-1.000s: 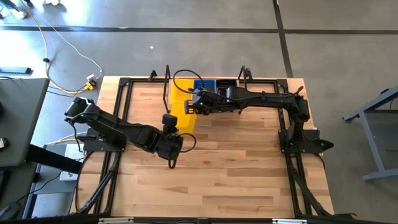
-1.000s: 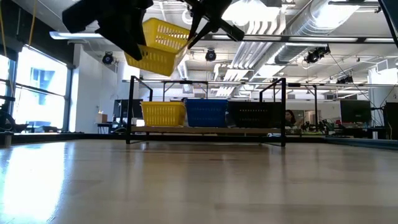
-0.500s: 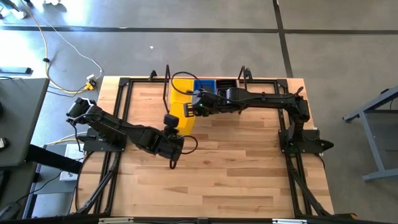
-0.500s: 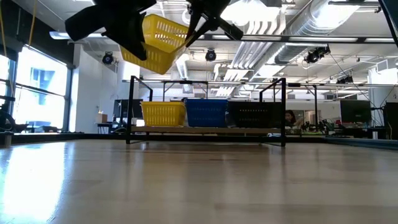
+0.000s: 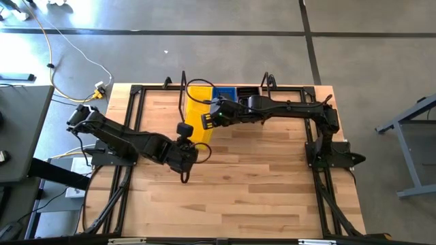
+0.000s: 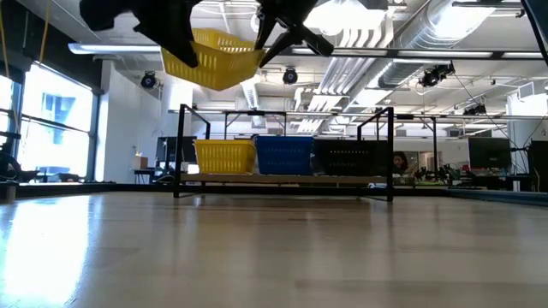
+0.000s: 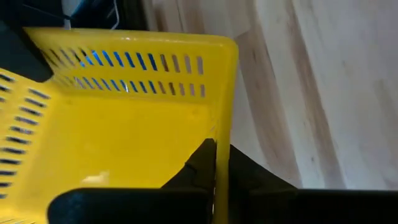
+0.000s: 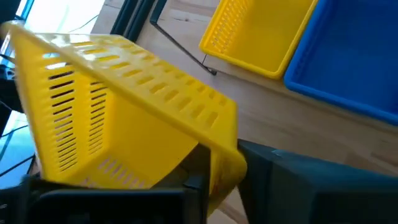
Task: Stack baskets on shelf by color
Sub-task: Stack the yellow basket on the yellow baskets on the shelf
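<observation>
Both grippers hold one yellow basket (image 5: 199, 112) (image 6: 214, 60) in the air in front of the shelf's left end. My left gripper (image 5: 184, 131) (image 7: 221, 177) is shut on the basket's near side. My right gripper (image 5: 215, 117) (image 8: 221, 180) is shut on its right side. On the shelf (image 6: 282, 180) stand a yellow basket (image 6: 224, 156), a blue basket (image 6: 284, 155) and a black basket (image 6: 347, 157), side by side on their bottoms. No other baskets are in view. My left gripper pinches the held basket's side wall (image 7: 222, 134) near a corner, one finger inside the basket and one outside. It comes from the table's near left side. The basket is lifted clear and about level, its open side up. My right gripper pinches the top edge of the basket's wall (image 8: 217, 140) between its two fingers, one inside and one outside. It comes from the table's right side. The basket hangs clear of the table and the shelf.
The shelf's black loop uprights (image 6: 181, 150) (image 6: 390, 150) stand at its two ends by the table's far edge. The wooden tabletop (image 5: 259, 177) stretches toward the near edge. Cables lie on the floor beyond the table's left far corner.
Both grippers have stayed nearly in place at the yellow basket. The basket has turned from tilted, its opening toward the far side, to about level.
</observation>
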`<state>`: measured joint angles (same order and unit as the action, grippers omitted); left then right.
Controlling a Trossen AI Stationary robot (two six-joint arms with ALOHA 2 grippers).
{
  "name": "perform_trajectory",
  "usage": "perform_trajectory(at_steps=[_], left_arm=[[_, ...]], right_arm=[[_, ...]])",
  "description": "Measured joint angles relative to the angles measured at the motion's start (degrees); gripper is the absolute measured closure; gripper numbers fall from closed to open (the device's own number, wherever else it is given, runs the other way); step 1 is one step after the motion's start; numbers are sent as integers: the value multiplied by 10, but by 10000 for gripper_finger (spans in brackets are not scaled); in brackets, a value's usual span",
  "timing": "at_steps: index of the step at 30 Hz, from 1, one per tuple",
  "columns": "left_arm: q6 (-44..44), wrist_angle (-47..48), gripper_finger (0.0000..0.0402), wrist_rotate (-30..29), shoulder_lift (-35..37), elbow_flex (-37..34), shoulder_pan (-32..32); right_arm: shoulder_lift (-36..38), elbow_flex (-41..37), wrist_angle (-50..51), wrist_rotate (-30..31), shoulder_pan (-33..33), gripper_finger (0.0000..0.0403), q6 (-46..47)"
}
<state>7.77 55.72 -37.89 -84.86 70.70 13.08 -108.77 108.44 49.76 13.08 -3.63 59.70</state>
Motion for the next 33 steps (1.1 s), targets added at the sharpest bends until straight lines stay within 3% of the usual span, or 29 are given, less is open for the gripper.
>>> perform_trajectory(at_steps=[6,11,15,22,33], left_arm=[[-3,-1,401,39,22,0,-12],[-7,-4,401,59,26,0,-43],[-8,-18,401,80,37,-1,-81],[51,-132,401,145,96,-56,-170],[166,-249,401,318,106,-100,-335]], right_arm=[[7,0,0,1,-18,294,-22],[30,0,-8,-3,-39,265,-77],[58,0,-8,-7,-58,257,-145],[111,0,-1,-9,-89,256,-239],[158,0,2,-9,-126,256,-317]])
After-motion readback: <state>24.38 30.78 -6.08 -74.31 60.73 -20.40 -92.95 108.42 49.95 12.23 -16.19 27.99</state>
